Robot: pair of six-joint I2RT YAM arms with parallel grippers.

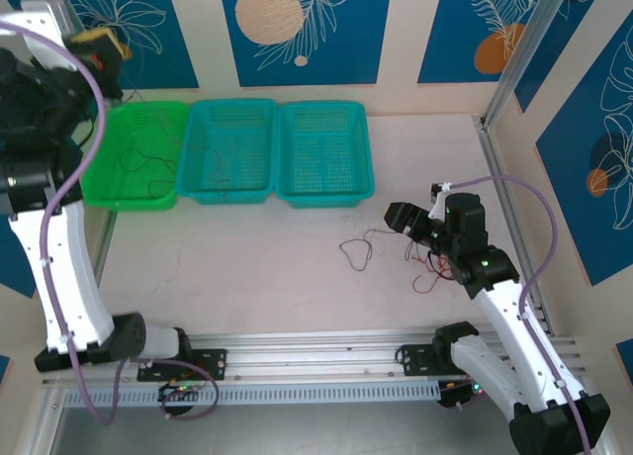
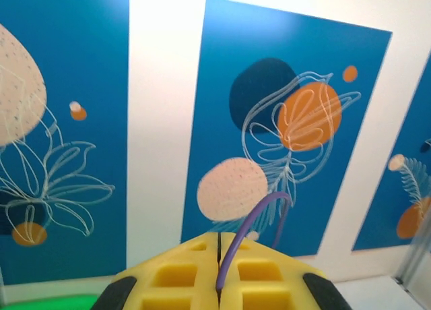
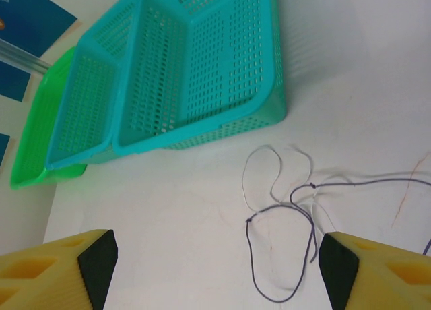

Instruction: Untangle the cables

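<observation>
Dark and whitish cables (image 3: 279, 207) lie loose between the wide-spread right fingers (image 3: 377, 269).

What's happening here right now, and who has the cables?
The right gripper is open and empty, poised over the loose cables on the table near the teal baskets. The left gripper is shut, raised beside the green basket, where one dark cable already lies.
</observation>
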